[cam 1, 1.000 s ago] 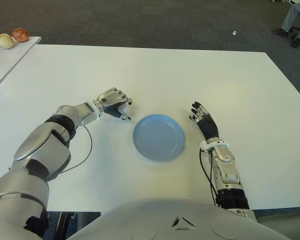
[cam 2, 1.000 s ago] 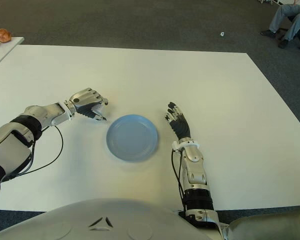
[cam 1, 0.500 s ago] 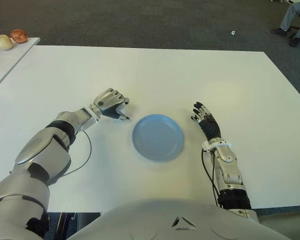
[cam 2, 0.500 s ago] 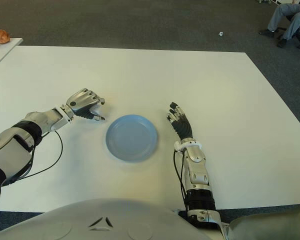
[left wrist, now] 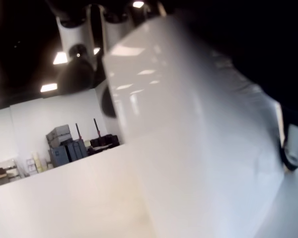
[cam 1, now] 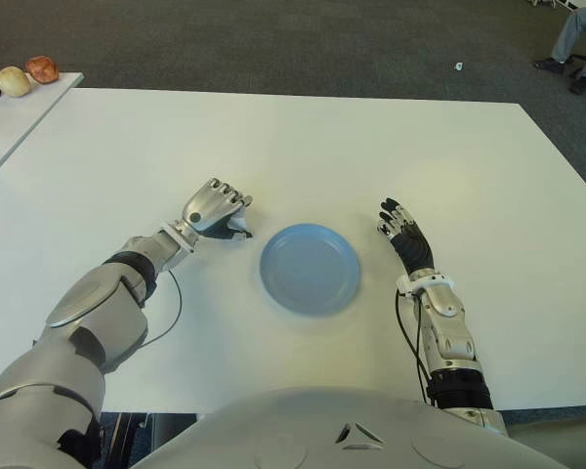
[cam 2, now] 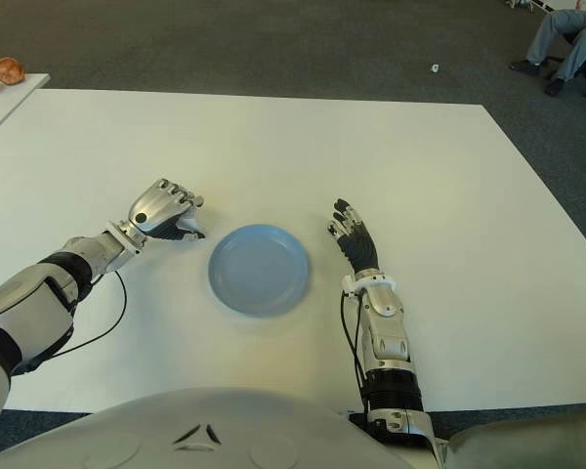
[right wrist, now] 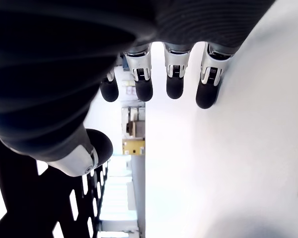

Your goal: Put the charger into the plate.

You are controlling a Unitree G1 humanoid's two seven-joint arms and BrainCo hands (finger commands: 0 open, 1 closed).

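Observation:
The light blue plate lies on the white table, in front of me and slightly right of centre. My left hand sits just left of the plate, low over the table, its fingers curled into a fist. In the left wrist view a white blocky charger fills the picture, with the fingers wrapped round its far side. From the eye views only a white corner of the charger shows beneath the fingers. My right hand shows right of the plate, fingers stretched out and holding nothing.
A second white table at the far left carries a few round items. A person's legs show at the far right on the dark carpet. A black cable loops beside my left forearm.
My left hand has turned at the wrist and shifted slightly left and nearer to me, staying curled. The right hand and the plate have not moved.

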